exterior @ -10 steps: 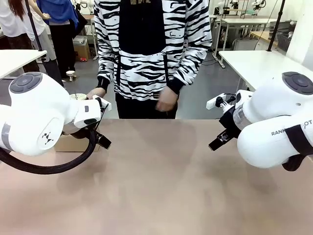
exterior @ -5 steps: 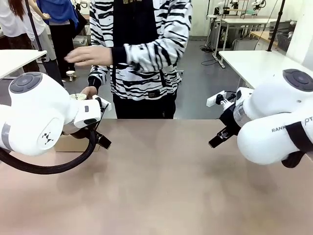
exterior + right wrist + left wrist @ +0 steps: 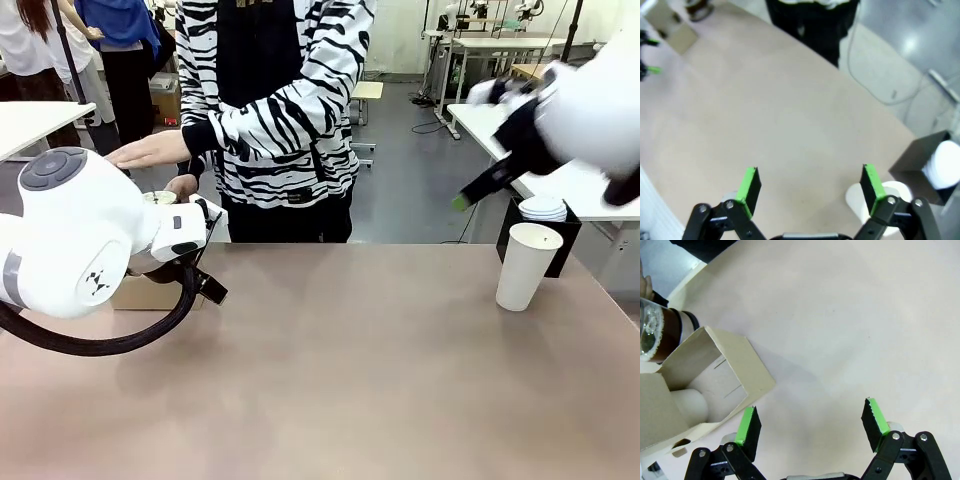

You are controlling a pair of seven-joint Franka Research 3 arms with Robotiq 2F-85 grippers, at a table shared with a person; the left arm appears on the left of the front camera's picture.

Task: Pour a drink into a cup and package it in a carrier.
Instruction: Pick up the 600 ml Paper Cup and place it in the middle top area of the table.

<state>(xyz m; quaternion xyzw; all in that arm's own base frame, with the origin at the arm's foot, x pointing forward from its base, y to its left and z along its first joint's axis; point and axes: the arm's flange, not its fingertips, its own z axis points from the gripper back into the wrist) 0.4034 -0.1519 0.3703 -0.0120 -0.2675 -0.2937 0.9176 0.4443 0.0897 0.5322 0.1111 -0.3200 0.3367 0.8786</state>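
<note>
While the right gripper (image 3: pixel 810 181) hangs high, the left gripper (image 3: pixel 810 421) sits low, both with jaws wide

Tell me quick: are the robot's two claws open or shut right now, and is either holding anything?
Left gripper: open, holding nothing, beside the carrier.
Right gripper: open, holding nothing, in the air over the table.

A robotics lab: white robot arms (image 3: pixel 80 235) flank a tan bench (image 3: pixel 330 380), with another white bench (image 3: pixel 35 115), trailing cables (image 3: pixel 432 105) and bare grey floor (image 3: pixel 400 190) beyond.
</note>
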